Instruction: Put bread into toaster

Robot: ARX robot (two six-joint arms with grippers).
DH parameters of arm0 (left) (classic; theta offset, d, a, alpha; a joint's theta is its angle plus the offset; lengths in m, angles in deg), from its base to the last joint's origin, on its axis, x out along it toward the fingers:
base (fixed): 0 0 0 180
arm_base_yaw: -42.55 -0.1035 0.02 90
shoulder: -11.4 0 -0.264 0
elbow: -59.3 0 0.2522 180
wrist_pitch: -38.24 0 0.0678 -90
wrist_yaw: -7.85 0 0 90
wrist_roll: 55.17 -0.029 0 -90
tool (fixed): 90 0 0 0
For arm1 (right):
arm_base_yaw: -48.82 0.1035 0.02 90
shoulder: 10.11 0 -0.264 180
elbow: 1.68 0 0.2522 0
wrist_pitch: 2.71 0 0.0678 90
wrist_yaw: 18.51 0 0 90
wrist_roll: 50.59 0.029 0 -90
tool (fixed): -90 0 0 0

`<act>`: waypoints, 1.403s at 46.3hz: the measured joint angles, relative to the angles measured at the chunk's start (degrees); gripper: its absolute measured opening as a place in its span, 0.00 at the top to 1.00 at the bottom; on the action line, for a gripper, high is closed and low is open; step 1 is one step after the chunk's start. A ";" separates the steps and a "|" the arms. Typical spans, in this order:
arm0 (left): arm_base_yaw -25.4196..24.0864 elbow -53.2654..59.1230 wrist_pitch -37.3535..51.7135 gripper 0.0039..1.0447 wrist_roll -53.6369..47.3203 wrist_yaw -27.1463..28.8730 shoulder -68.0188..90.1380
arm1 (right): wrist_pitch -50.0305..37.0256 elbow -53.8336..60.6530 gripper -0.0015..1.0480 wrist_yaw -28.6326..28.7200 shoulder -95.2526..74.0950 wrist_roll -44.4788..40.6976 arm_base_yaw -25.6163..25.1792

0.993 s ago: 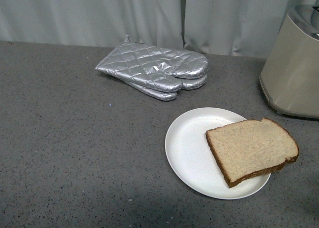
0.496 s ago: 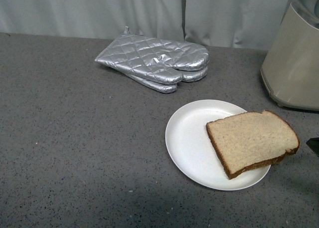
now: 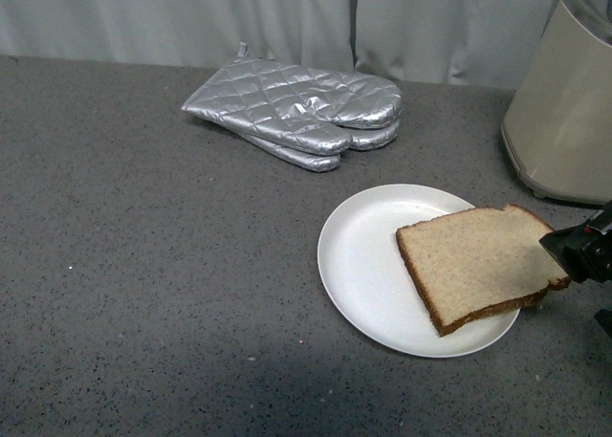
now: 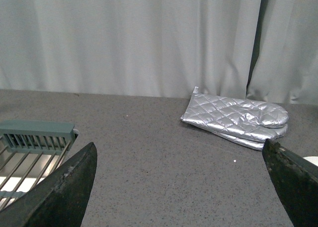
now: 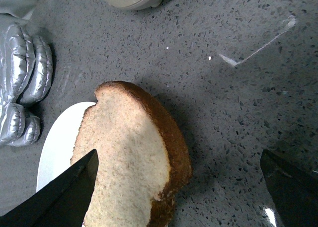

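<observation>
bread: rounded top toward right edge of desk, long axis left-right | right jaws apart, bread end between | left jaws apart

right gripper new in front view: black finger now at right edge of frame, at right end of bread; touching crust or just over it, cannot tell. second dark part lower at same edge. 0.5 s ago only small dark corner there; 1.0 s ago nothing.

whole scene shifted up in frame: oven mitts, plate and toaster all higher than before. less curtain at top, more table at bottom. silver top of toaster now more cut by upper right corner.
</observation>
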 joint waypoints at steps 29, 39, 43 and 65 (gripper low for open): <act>0.00 0.00 0.00 0.06 0.00 0.00 0.00 | 3.87 -8.09 0.09 -1.29 -4.59 1.07 2.58; 0.00 0.00 0.00 0.06 0.00 0.00 0.00 | 5.55 -9.29 0.35 -1.46 -5.25 1.05 2.99; 0.00 0.00 0.00 0.06 0.00 0.00 0.00 | 6.16 -9.90 0.51 -1.49 -5.31 0.98 2.99; 0.00 0.00 0.00 0.06 0.00 0.00 0.00 | 9.66 -12.70 0.97 -0.74 -0.98 1.09 2.51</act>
